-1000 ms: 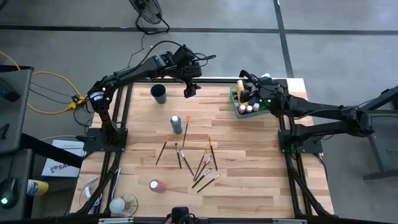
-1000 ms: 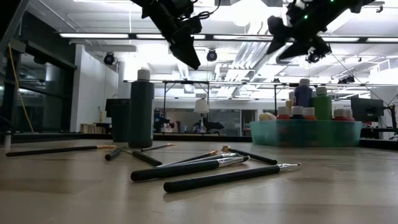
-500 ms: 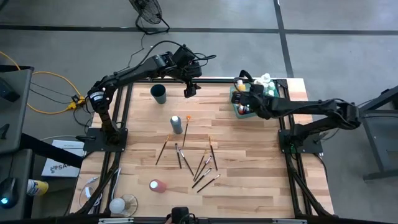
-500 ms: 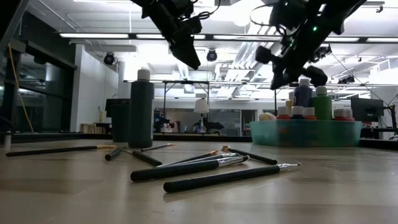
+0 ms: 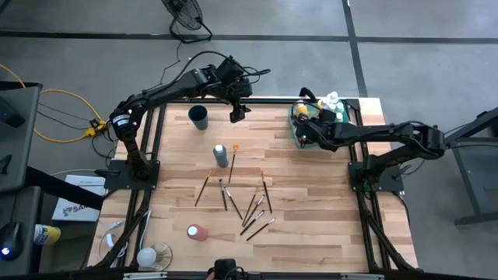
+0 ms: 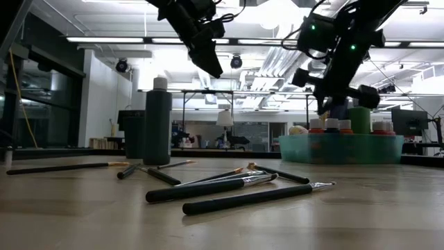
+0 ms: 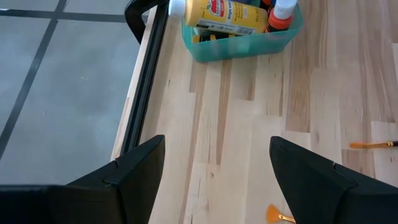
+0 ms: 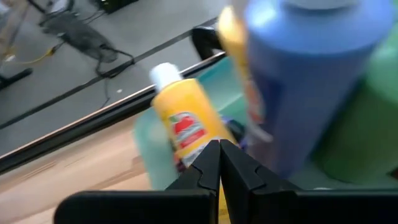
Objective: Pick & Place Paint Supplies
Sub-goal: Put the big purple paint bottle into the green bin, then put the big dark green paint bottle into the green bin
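Paint supplies, two groups. Group one: capped paint bottles [image 5: 311, 134] standing in the translucent green tray [image 5: 296, 137] at the counter's far right corner; the right wrist view shows a yellow bottle [image 8: 186, 127] with white cap lying tilted against the tray wall, a blue bottle [image 8: 305, 74] and a green bottle [image 8: 364, 124] close beside it; the low view shows small red bottles [image 6: 333, 126] with pale or dark caps rising above the tray rim. Group two: loose items on the wooden counter [image 5: 311, 202], namely a dark bottle [image 5: 221, 155] with pale cap standing upright near the middle, a pink bottle [image 5: 196, 232] standing upright near the front edge, and a scatter of thin dark-handled paintbrushes [image 5: 253, 208] between them, several crossing one another, one orange-tipped brush [image 5: 233, 159] just beside the dark bottle. Dark round cup [image 5: 198, 117] stands at the far left of the counter, well apart from the tray. Right pincer [image 5: 306, 124]: fingers pressed together with nothing between them, poised over the tray's bottles. Left pincer [image 5: 238, 114]: fingers spread apart, empty, hanging above the counter's far edge between cup and tray. Beyond the counter: grey floor, a floor fan [image 5: 185, 17], yellow cable [image 5: 66, 109].
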`<move>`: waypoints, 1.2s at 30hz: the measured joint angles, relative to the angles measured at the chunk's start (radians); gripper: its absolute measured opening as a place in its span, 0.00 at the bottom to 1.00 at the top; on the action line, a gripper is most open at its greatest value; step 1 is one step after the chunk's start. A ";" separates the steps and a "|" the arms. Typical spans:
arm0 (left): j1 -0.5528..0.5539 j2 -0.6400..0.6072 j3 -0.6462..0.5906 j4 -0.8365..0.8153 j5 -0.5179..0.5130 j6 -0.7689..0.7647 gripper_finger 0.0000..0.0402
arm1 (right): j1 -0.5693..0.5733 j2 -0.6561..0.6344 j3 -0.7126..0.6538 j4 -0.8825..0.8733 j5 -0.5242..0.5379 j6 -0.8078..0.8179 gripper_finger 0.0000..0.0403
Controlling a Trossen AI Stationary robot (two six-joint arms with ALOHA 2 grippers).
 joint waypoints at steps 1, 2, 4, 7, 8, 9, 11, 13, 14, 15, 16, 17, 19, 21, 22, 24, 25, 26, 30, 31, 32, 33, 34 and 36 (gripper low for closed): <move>0.000 0.000 0.000 0.000 0.000 0.000 0.70 | -0.002 0.000 0.000 -0.020 0.001 0.019 0.01; 0.000 0.000 0.000 0.000 0.000 0.000 0.70 | -0.005 0.000 0.000 -0.037 0.001 0.034 0.01; 0.000 0.000 0.000 0.000 0.000 0.000 0.70 | -0.010 0.000 0.000 -0.060 0.002 0.042 0.01; 0.000 0.000 0.000 0.000 0.000 0.000 0.70 | -0.019 0.000 0.000 -0.072 0.003 0.042 0.01; 0.000 0.000 0.000 0.000 0.000 0.000 0.70 | -0.022 0.000 0.000 -0.076 0.002 0.042 0.01; 0.000 0.000 0.000 0.000 0.000 0.000 0.70 | -0.026 0.000 0.000 -0.078 0.002 0.042 0.01; 0.000 0.000 0.000 0.000 -0.001 0.000 0.70 | -0.033 0.000 0.000 -0.089 0.000 0.042 0.01; 0.000 0.000 0.000 0.000 -0.001 0.000 0.70 | -0.041 0.000 0.000 -0.108 -0.003 0.044 0.01; 0.000 0.000 0.000 0.000 -0.001 0.000 0.70 | -0.045 0.000 0.000 -0.117 -0.006 0.045 0.01; 0.000 0.000 0.000 0.000 -0.002 -0.003 0.70 | -0.051 0.000 0.000 -0.123 -0.009 0.045 0.01; 0.000 0.000 0.000 0.000 -0.004 -0.006 0.70 | -0.056 0.000 0.000 -0.127 -0.011 0.046 0.01; 0.000 0.000 0.000 0.000 -0.005 -0.007 0.70 | -0.062 0.000 0.000 -0.126 -0.014 0.046 0.01; 0.000 0.000 0.000 0.000 -0.005 -0.007 0.70 | -0.071 0.000 0.000 -0.127 -0.023 0.046 0.01; 0.000 0.000 0.000 0.000 -0.004 -0.007 0.70 | -0.078 0.000 0.000 -0.126 -0.027 0.055 0.01; 0.000 0.000 0.000 -0.001 -0.004 -0.007 0.70 | -0.079 0.000 0.000 -0.126 -0.027 0.058 0.01; 0.000 0.000 0.000 -0.001 -0.004 -0.007 0.70 | -0.080 0.000 0.000 -0.125 -0.028 0.060 0.01; 0.000 0.000 0.000 -0.001 -0.004 -0.007 0.70 | -0.079 -0.001 0.000 -0.125 -0.034 0.058 0.01; 0.000 0.000 0.000 -0.001 -0.004 -0.007 0.70 | -0.076 -0.001 0.000 -0.123 -0.044 0.054 0.01; 0.000 0.000 0.000 -0.002 -0.003 -0.007 0.70 | -0.053 -0.001 0.000 -0.108 -0.057 0.037 0.01; 0.000 0.000 0.000 -0.002 -0.003 -0.007 0.70 | -0.046 -0.001 0.000 -0.109 -0.064 0.036 0.01; 0.000 0.000 0.000 -0.004 -0.003 -0.007 0.70 | -0.039 -0.001 0.000 -0.109 -0.072 0.032 0.01; 0.000 0.000 0.000 -0.005 -0.003 -0.007 0.70 | -0.033 -0.001 0.000 -0.109 -0.080 0.023 0.01; 0.000 0.000 0.000 -0.007 -0.003 -0.007 0.70 | -0.027 -0.001 0.000 -0.109 -0.084 0.012 0.01; 0.000 0.000 0.000 -0.009 -0.003 -0.007 0.70 | -0.015 -0.001 0.000 -0.108 -0.099 0.004 0.01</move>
